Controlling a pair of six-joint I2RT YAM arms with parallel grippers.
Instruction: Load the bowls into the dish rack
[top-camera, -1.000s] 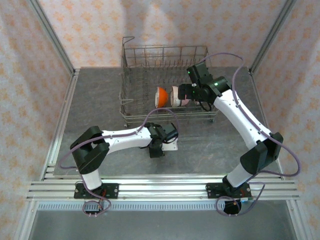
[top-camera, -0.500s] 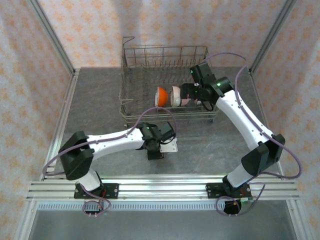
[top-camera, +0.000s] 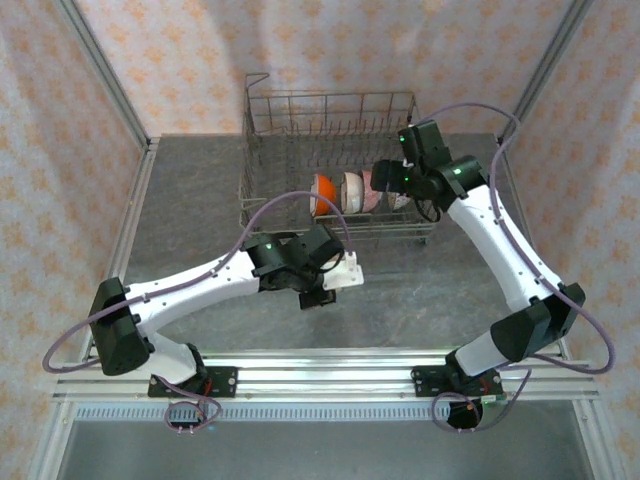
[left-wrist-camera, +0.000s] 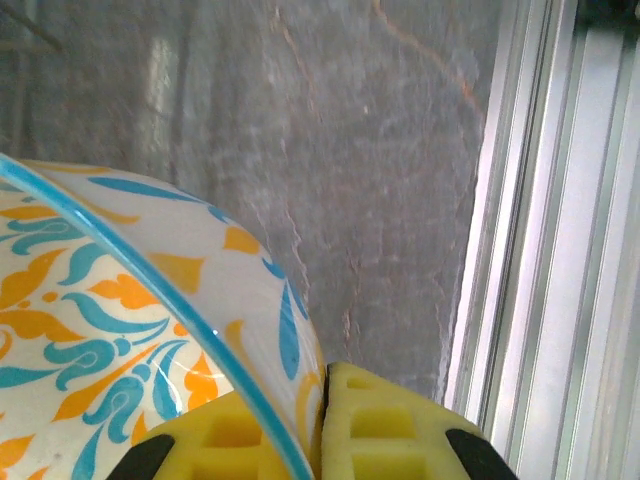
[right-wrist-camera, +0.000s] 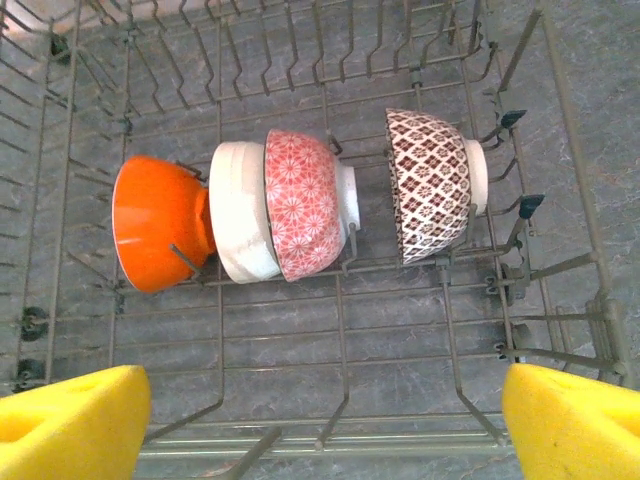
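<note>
Bowls (top-camera: 345, 192) stand on edge in the dish rack (top-camera: 330, 110), seen from above; the left gripper (top-camera: 325, 285) holds a patterned bowl (top-camera: 343, 270) over the table (top-camera: 200, 200). Left wrist: pads (left-wrist-camera: 390, 420) pinch its blue rim. Right wrist: the right gripper (right-wrist-camera: 325, 420) gapes above the racked row, orange bowl (right-wrist-camera: 155, 225) leftmost.

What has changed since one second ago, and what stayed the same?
The left gripper, shut on the blue-and-orange patterned ceramic bowl, carried it a little toward the grey wire dish rack. The right gripper, open, drew back to the right, uncovering more of the red patterned bowl. The bright orange bowl, the plain white bowl and the red patterned bowl stayed in place in the rack.
</note>
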